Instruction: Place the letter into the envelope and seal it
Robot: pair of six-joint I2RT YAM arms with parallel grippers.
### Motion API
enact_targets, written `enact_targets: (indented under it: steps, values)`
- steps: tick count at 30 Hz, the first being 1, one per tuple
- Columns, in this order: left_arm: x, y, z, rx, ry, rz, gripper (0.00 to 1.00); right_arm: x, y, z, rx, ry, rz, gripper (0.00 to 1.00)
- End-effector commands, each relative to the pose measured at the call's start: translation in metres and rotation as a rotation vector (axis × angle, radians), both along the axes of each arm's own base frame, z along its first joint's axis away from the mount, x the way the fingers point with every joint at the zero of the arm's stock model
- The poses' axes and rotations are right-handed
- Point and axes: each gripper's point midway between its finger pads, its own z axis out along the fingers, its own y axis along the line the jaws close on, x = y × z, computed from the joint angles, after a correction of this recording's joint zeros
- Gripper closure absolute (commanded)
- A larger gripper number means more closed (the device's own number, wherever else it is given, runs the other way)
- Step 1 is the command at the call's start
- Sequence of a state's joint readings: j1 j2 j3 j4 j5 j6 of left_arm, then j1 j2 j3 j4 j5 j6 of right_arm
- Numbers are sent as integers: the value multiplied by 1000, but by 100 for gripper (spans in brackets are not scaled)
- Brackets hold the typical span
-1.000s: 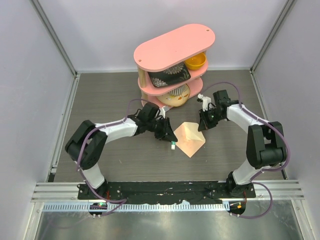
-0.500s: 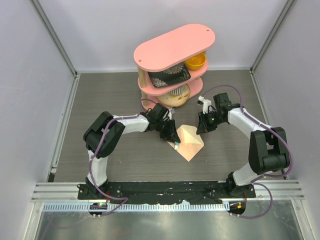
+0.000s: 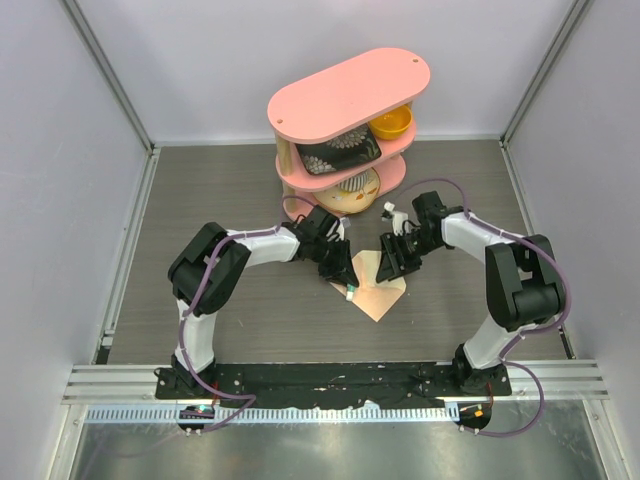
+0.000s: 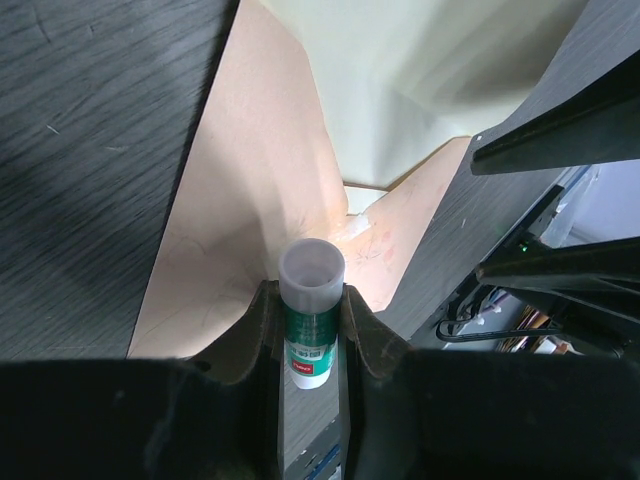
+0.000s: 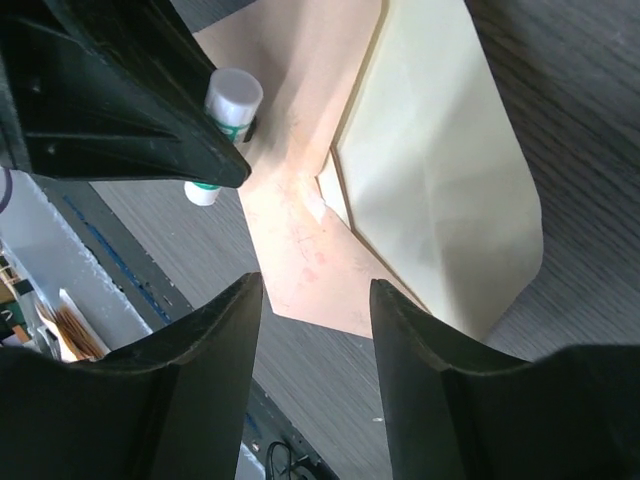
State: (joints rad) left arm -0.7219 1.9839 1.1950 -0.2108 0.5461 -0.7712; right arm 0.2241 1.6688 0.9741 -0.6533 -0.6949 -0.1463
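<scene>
The peach-tan envelope (image 3: 378, 295) lies flat on the dark table between the two arms. Its open flap, cream on the inside, lies along it, with the peach pocket beside it. Whether the letter sits inside the pocket I cannot tell. My left gripper (image 4: 308, 292) is shut on a green-and-white glue stick (image 4: 311, 300), whose tip sits at the envelope's (image 4: 250, 200) left edge. My right gripper (image 5: 316, 290) hangs open just above the flap's corner, holding nothing. In the top view the right gripper (image 3: 390, 268) stands over the envelope's upper part, close to the left gripper (image 3: 347, 283).
A pink three-tier shelf (image 3: 345, 85) with a dark patterned dish (image 3: 338, 153) and a yellow bowl (image 3: 392, 123) stands just behind the grippers. Grey walls close in both sides. The arms' black base rail (image 3: 330, 380) runs along the near edge.
The right gripper has opened and shifted left over the envelope, and the raised paper has dropped flat. The left gripper moved down with the glue stick to the envelope's edge.
</scene>
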Motion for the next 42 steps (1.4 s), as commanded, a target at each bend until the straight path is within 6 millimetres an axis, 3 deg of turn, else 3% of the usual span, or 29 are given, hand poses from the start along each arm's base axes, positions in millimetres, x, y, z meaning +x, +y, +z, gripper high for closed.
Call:
enact_targets:
  steps: [1,3,8,11,12,14,15,19,23,29,33,41,42]
  values:
    - [2,3,2,16,-26,-20,100,22,8,41,80,-101,9,44]
    - [0,4,0,24,-29,-34,100,38,0,57,84,-148,-18,40]
    - [0,11,-6,64,-51,-87,100,85,-32,61,34,-210,-110,36]
    - [2,12,-6,65,-58,-98,100,113,-51,45,-34,-220,-207,42]
    - [2,11,-5,65,-61,-100,100,116,-55,37,-54,-218,-235,51]
    - [2,11,-5,61,-59,-103,100,124,-61,29,-89,-228,-289,60]
    - [4,10,-5,59,-62,-101,100,121,-60,23,-93,-214,-296,69]
    - [4,9,-3,56,-65,-106,100,101,-53,-3,-143,-145,-255,80]
    - [5,9,-3,60,-65,-103,100,72,-34,-14,-87,-52,-192,81]
    - [5,10,-4,62,-63,-97,100,41,-8,0,4,-6,-115,81]
    - [7,9,-5,59,-58,-92,100,23,7,-7,-4,20,-61,80]
    - [12,13,0,33,-61,-67,100,15,5,-34,-87,63,-53,80]
    - [16,12,12,-14,-72,-58,100,15,3,-38,-109,66,-60,80]
